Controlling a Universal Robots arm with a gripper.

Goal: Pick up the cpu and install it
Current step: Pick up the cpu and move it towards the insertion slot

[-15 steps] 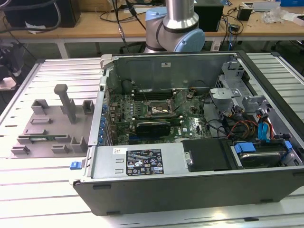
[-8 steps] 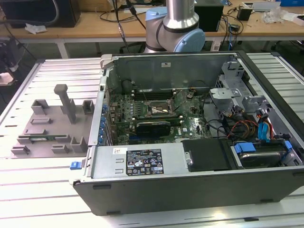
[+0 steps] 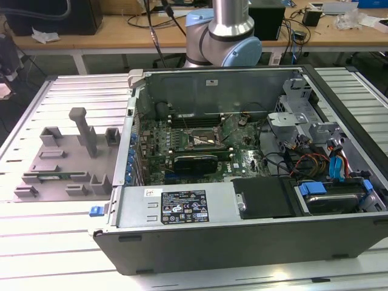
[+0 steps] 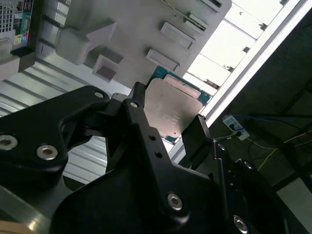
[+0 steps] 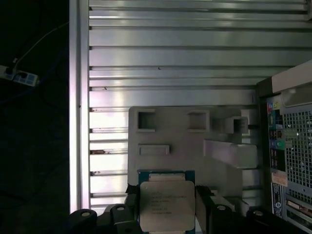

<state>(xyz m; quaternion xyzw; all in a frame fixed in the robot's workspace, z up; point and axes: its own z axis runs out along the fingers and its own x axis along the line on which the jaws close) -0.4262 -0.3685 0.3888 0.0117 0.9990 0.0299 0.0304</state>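
The gripper is clamping the cpu between its two black fingers, one pressing on each of two opposite edges. The chip's silver-grey top plate is facing both wrist cameras, and a thin teal rim is showing round it. The cpu is close to square, so it is offering no marked long axis. What matters is that it is sitting squarely in the middle of the grip, not beside or below it.

In the first wrist view the cpu is hanging in front of the grey holder plate. The plate itself is lying on the slatted aluminium table, with the perforated wall of the computer case just beside it. Judging by how large the chip looks against the plate's pockets, it is being held clear above the plate rather than resting in it.

In the exterior view the holder plate is lying at about 9 o'clock from the open case. What looks like the open processor socket is sitting near the middle of the motherboard, at about 3 o'clock from the plate and well apart from it. A black graphics card is lying just at the socket's 6 o'clock. The arm is standing at 12 o'clock of the case and rising out of the picture, so the wrist is probably riding high, with the fingers pointing down at the plate.
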